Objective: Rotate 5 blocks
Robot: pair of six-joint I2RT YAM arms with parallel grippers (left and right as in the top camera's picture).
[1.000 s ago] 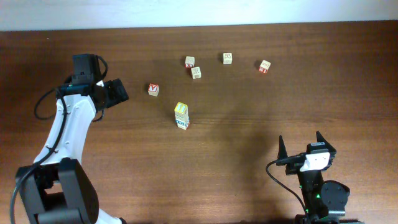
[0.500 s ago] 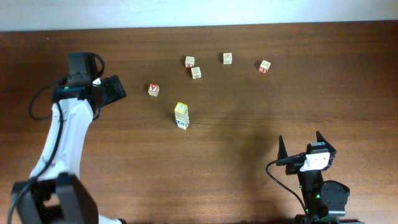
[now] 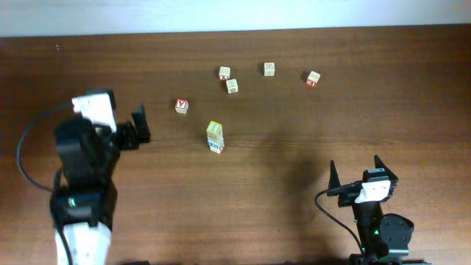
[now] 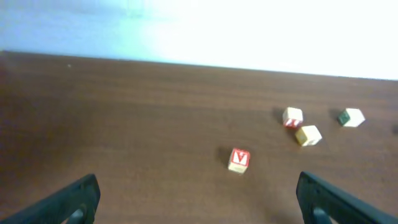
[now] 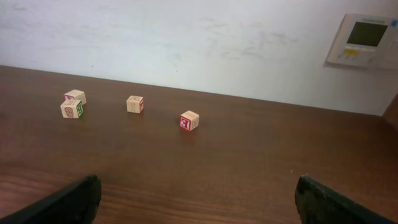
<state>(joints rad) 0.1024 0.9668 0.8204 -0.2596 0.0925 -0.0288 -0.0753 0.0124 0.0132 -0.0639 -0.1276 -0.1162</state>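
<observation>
Brown wood grain covers the table (image 3: 280,213) from edge to edge, and a pale wall (image 3: 235,15) runs along its far edge. At the left, the left gripper (image 3: 146,124) hangs over bare wood, its jaws spread wide with nothing between them, pointing toward the cubes. Near it sits a red-lettered cube (image 3: 182,106), touching nothing.

Toward the middle we find the stack of blocks (image 3: 214,137), which looks like a yellow-topped block on a blue-marked one, with open table on every side. Closer to the far edge, a red-marked pale cube (image 3: 224,73) lies just beside a green-marked block (image 3: 232,85). A pale block (image 3: 269,68) and a red-faced block (image 3: 313,78) follow, each standing apart.

At the near right edge, the right gripper (image 3: 354,163) is also wide and empty, well apart from every block.
</observation>
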